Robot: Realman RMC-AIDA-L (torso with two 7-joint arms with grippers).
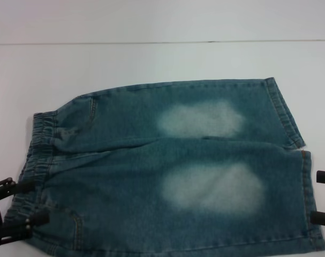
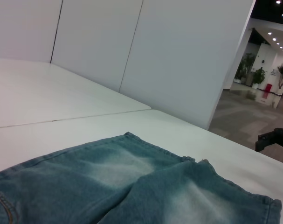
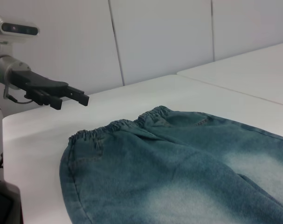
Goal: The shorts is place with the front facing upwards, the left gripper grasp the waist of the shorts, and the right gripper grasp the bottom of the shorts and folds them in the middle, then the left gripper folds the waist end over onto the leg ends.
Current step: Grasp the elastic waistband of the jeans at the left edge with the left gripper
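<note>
Blue denim shorts (image 1: 167, 171) lie flat and front up on the white table (image 1: 151, 59), with the elastic waist (image 1: 36, 155) to the left and the leg ends (image 1: 304, 182) to the right. My left gripper (image 1: 25, 202) is at the near corner of the waist, open, its two dark fingers spread over the waistband edge. The right wrist view shows the left gripper (image 3: 62, 94) hovering above the table beside the waist (image 3: 113, 127). My right gripper (image 1: 322, 197) is open at the hem of the near leg. It also shows far off in the left wrist view (image 2: 274, 139).
The white table (image 2: 62, 93) extends well beyond the shorts (image 2: 132, 186), with a seam line across its far side. White wall panels (image 3: 160, 32) stand behind it. Beyond the table's right end lies an open hallway (image 2: 253, 112).
</note>
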